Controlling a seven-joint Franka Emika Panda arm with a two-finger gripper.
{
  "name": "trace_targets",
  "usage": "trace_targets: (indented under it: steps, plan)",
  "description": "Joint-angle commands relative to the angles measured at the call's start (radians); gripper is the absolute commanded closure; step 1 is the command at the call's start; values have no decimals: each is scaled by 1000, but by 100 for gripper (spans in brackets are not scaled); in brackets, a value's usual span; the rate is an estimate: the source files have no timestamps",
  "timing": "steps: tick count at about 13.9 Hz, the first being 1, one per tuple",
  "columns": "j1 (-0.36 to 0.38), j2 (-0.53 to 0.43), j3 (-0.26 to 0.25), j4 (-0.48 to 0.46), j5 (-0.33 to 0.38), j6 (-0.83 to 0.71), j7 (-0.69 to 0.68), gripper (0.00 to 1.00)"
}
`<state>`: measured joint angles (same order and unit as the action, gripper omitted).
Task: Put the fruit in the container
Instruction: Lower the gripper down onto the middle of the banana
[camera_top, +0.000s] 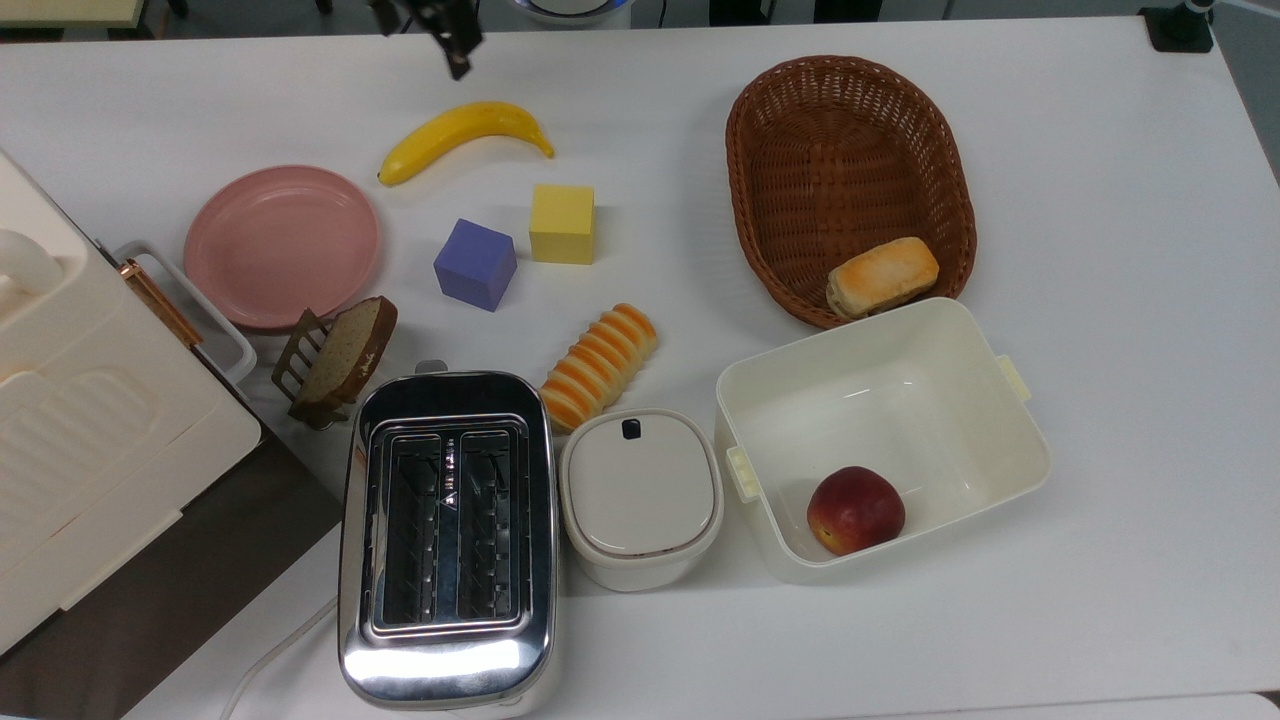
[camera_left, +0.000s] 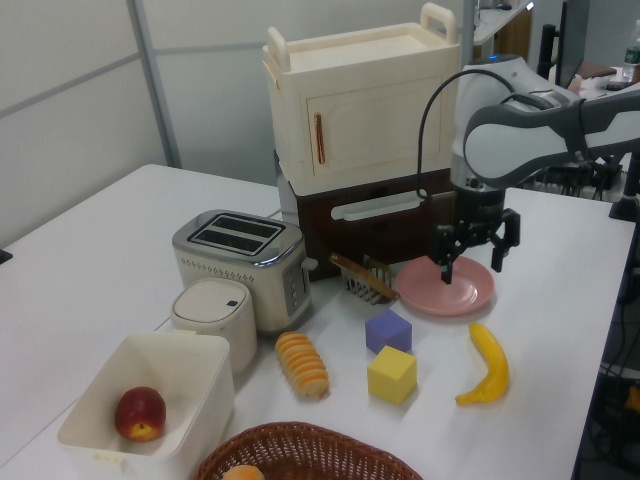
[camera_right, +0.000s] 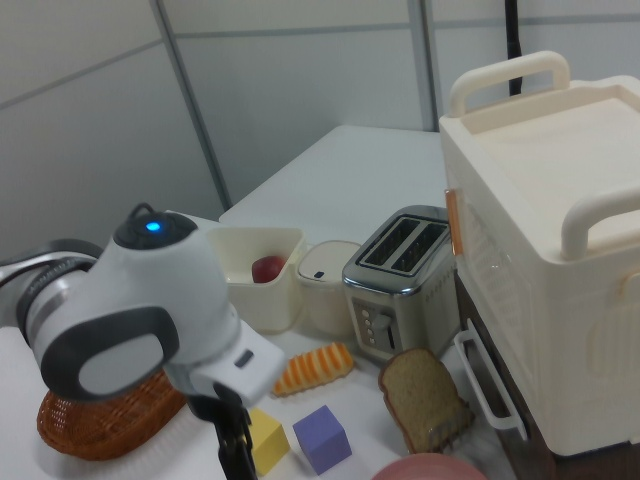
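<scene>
Top view: the banana (camera_top: 463, 137) lies bare on the table (camera_top: 1120, 300) near its far edge, beside the pink plate (camera_top: 282, 245); the gripper (camera_top: 430, 30) is cut off by the frame's top. The cream tub (camera_top: 1020, 440) holds a red fruit (camera_top: 856, 509).

Left view: the gripper (camera_left: 472, 256) hangs above the plate (camera_left: 446, 290), fingers spread wide, empty; the banana (camera_left: 487, 364) lies apart, and the tub (camera_left: 205, 395) stands at the near edge.

Right view: the banana is out of frame, below the bottom edge.

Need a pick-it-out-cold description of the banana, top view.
Start at the pink plate on the top view's left side of the table. Just past its upper right rim, above the purple cube and yellow cube, lies the banana. It is the one long, curved, all-yellow thing with pointed ends.
</scene>
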<state>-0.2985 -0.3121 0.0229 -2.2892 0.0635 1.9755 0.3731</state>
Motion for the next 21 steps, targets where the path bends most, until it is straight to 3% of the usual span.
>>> trace_targets:
  steps: [1, 4, 8, 12, 15, 21]
  plan:
    - [-86, -35, 6, -62, 7, 37, 15, 0]
    - [-88, -22, 6, -91, -57, 49, -31, 0]
    - [-79, 43, 12, -88, -71, 77, -40, 0]
    - [-70, 116, 17, -88, -128, 144, -40, 0]
    - [-70, 108, 26, -163, -129, 238, -75, 0]
    - [-37, 44, 26, -225, -128, 250, -105, 0]
